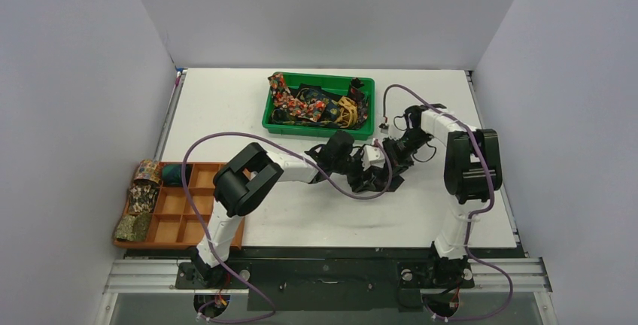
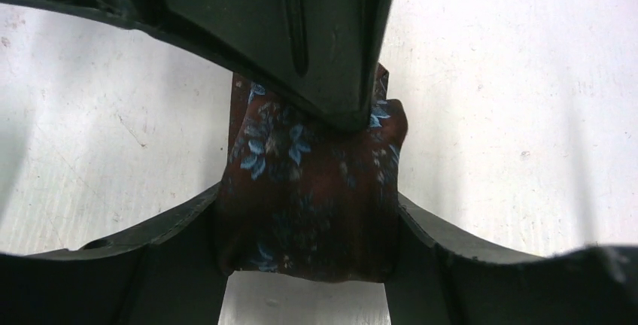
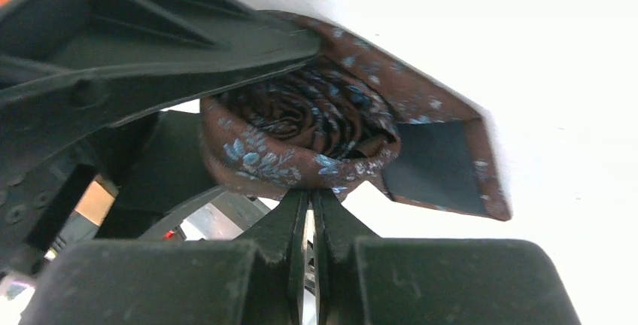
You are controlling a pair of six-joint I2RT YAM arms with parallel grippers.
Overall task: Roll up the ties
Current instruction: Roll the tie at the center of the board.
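- the brown tie (image 3: 301, 133), printed with small blue flowers, was wound into a compact coil and sat at the middle of the desk (image 1: 226, 114), between the two arms.
- a loose end of this tie (image 3: 444, 163) stuck out to one side of the coil, with its dark lining showing.
- the left end effector (image 2: 308, 201) stood partly open around the coil. in the left wrist view the coil filled the gap and touched both fingers (image 2: 451, 242), so this end effector had hold of the brown tie.
- the right end effector (image 3: 308, 201) was fully closed, its two fingers pressed flat together. the tips lay against the outer edge of the coil. it could not be told whether a layer of fabric was pinched between them.
- in the top view both end effectors met at one point in front of the green bin (image 1: 316, 129).
- the green bin stood at the far side of the desk and contained a tangle of unrolled ties (image 1: 308, 103) in red floral, dark and yellow patterns.
- the orange tray (image 1: 192, 208), divided into compartments, lay at the near left corner of the desk, beside the left arm.
- several rolled ties (image 1: 141, 195) occupied the leftmost compartments of the orange tray.
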